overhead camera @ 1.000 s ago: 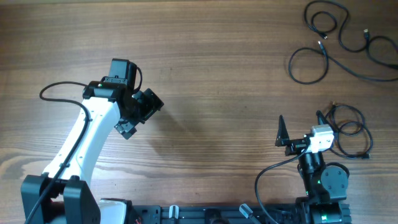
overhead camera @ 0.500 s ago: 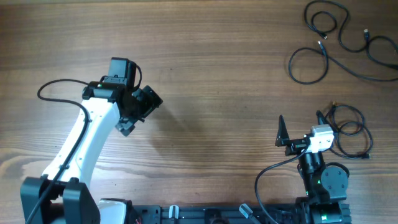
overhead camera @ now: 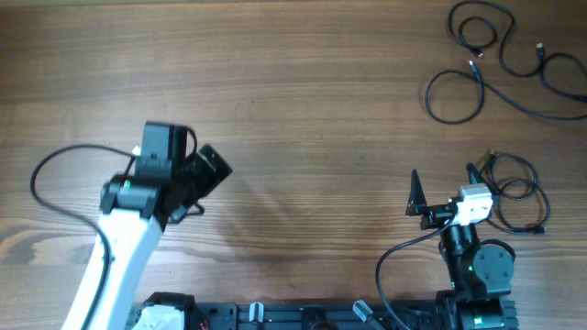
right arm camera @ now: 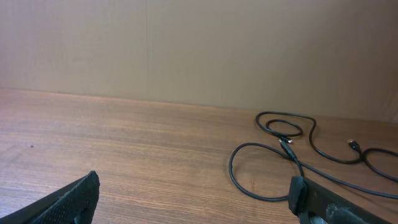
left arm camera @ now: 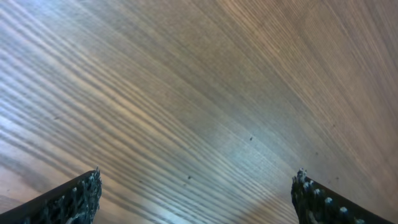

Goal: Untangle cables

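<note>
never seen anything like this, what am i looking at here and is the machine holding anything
It is two robot arms at a wooden table, each ending in a two-finger gripper. One picture looks down from above; the other two come from cameras on the wrists, so the dark tips at their bottom corners are the robot's own fingers. The left gripper and right gripper are both open and hold nothing. Loose black cables lie at the far right, and a coiled cable sits beside the right arm.
</note>
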Robot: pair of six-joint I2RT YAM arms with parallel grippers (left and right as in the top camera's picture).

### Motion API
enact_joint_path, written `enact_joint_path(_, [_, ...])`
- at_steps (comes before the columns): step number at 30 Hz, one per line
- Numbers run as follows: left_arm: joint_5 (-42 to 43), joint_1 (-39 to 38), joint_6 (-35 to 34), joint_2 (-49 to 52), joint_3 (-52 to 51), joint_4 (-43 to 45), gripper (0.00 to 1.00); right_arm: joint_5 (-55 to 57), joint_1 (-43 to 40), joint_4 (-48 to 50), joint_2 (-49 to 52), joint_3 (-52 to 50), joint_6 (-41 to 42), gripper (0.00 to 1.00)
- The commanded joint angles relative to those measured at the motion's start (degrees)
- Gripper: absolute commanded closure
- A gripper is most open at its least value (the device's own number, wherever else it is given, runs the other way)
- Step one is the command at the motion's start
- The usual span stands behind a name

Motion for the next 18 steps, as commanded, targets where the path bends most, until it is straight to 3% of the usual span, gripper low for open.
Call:
enact_joint_path(1, [-1.7,-0.2,0.3,-8.0,-3.8,0.8,0.00,-0.9,-0.3,0.2,-0.7,-0.2,0.0,0.00])
enact_joint_path(4, [-1.6,-0.3,0.7,-13.1,-4.5,1.4,0.00,-0.9,-0.3,0.2,-0.7,-0.2,0.0,0.00])
enact_joint_path(10, [-0.5,-0.3,11.1,-20.5,-5.2,1.6,0.00,-0.9,-0.3,0.2,-0.7,-0.2,0.0,0.00])
enact_joint_path(18, [0.6,-0.3,10.6,-37.0,-15.2,5.3,0.00,-0.9,-0.3,0.2,-0.7,-0.2,0.0,0.00])
